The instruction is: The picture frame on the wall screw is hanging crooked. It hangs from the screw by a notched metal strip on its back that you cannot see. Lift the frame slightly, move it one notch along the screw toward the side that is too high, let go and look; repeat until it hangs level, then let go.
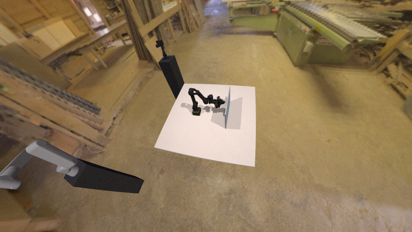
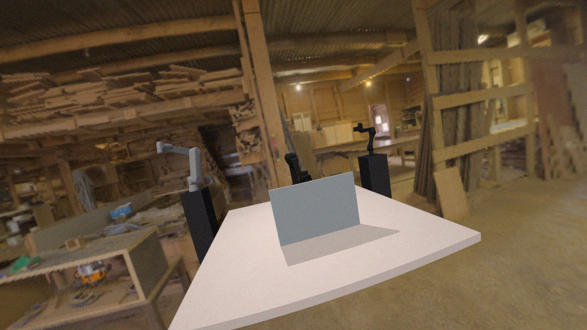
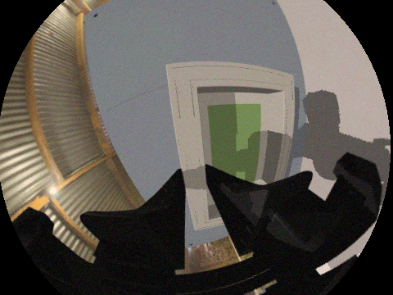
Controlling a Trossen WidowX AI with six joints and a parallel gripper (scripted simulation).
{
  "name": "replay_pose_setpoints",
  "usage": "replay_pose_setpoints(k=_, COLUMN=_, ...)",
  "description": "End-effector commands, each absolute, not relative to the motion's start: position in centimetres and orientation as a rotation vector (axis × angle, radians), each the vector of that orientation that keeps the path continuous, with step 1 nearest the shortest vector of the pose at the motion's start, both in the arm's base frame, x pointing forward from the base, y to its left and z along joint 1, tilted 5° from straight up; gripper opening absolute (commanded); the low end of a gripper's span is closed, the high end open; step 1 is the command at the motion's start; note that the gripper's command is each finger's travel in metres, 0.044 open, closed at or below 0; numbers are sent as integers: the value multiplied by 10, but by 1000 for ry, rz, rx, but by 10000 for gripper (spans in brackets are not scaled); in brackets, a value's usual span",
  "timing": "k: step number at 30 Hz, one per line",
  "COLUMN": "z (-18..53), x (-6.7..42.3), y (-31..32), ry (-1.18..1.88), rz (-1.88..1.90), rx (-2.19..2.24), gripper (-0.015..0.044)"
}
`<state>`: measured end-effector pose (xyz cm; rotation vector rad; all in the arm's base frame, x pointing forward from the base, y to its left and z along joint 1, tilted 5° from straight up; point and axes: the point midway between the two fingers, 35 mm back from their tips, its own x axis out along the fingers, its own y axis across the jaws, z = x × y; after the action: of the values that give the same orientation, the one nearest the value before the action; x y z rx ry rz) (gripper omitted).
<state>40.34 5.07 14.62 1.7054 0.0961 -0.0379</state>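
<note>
The picture frame [image 3: 229, 72] is pale grey around a green picture [image 3: 223, 123] and sits against the blue-grey wall panel [image 1: 228, 108] [image 2: 316, 209] [image 3: 135, 82]. In the wrist view the ceiling is at the left and the table at the right, so the frame's left-hand rail there is its top rail. My gripper [image 3: 193, 170] [image 1: 225, 101] is shut on that top rail, one black finger on each side. The rail looks slightly slanted in the wrist view; lens distortion makes its true tilt hard to tell. The screw and notched strip are hidden. The exterior camera sees only the panel's back.
The panel stands upright on the white table [image 1: 195, 138] [image 2: 246, 283]. A grey arm [image 1: 49, 152] [image 2: 195, 164] and another black arm [image 1: 163, 49] [image 2: 371, 141] stand on dark pedestals beyond the table. My arm's shadow falls across the frame and table.
</note>
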Motion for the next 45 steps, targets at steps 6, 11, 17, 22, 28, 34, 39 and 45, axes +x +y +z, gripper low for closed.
replay_pose_setpoints(k=6, z=152, x=404, y=51, ry=77, rz=-17, rx=1705, gripper=0)
replay_pose_setpoints(k=11, z=152, x=404, y=51, ry=77, rz=-17, rx=1705, gripper=0)
replay_pose_setpoints(k=17, z=153, x=404, y=51, ry=77, rz=-17, rx=1705, gripper=0)
replay_pose_setpoints(k=22, z=153, x=404, y=52, ry=77, rz=-17, rx=1705, gripper=0)
replay_pose_setpoints(k=28, z=154, x=404, y=53, ry=77, rz=-17, rx=1705, gripper=0)
replay_pose_setpoints(k=34, z=154, x=404, y=53, ry=77, rz=-17, rx=1706, gripper=0)
replay_pose_setpoints(k=39, z=154, x=404, y=54, ry=77, rz=-17, rx=1706, gripper=0)
replay_pose_setpoints(k=45, z=154, x=404, y=56, ry=77, rz=-17, rx=1706, gripper=0)
